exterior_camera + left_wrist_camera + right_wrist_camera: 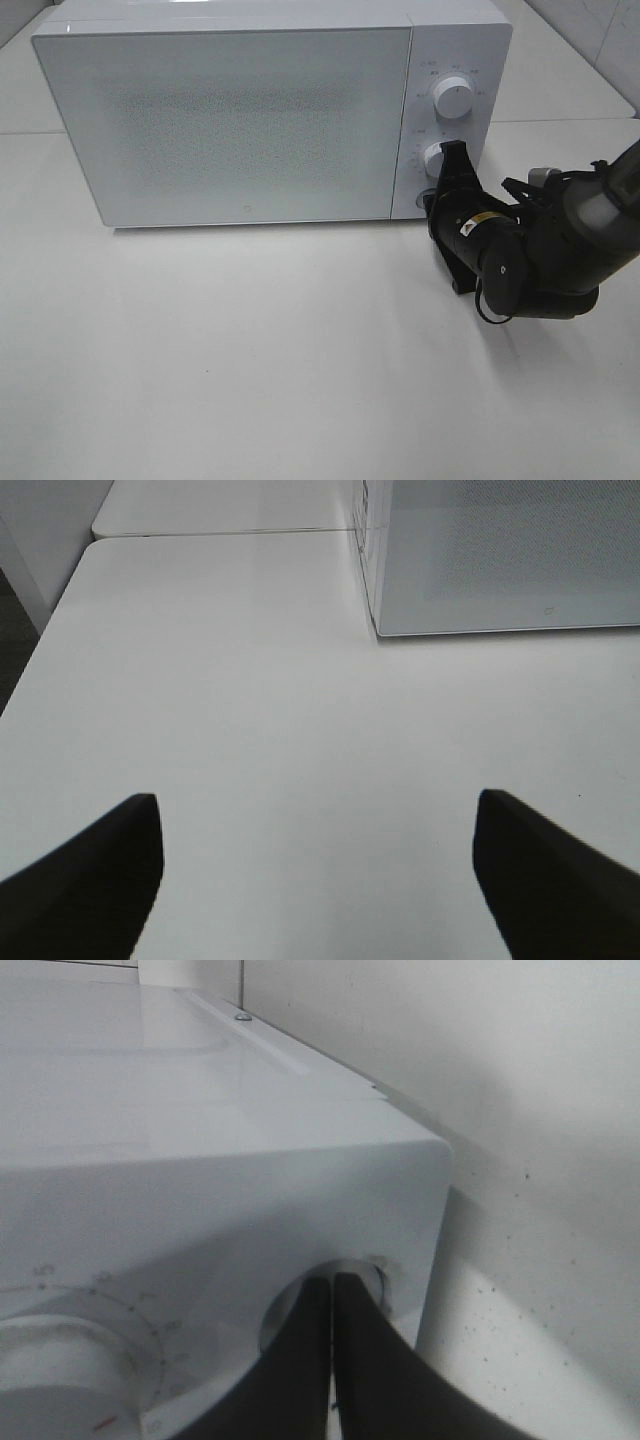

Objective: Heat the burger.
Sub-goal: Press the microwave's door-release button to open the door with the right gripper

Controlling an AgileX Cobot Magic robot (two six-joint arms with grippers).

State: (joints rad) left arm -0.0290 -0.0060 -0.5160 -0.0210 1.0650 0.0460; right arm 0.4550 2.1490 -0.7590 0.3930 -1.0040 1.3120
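High view: the microwave (240, 120) has its door shut, and the right claw (445, 190) is at the control panel beside the lower knob. The right wrist view goes closer: the claw (333, 1278) is pinched tight, holding nothing, with its tips on a round button (375, 1278) beside the dial (50, 1360). Left wrist view: the left claw (320, 880) hangs spread wide over the table (250, 680). No view shows the burger, so I cannot tell where it is.

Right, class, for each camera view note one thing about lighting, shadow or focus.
Exterior high view: soft even light; the white boxy microwave washes out on top, a thin shadow beneath on the white table. Left wrist view: the black fingers of the left gripper are blurred. Right wrist view: the shut right gripper looks soft and shadows the panel.
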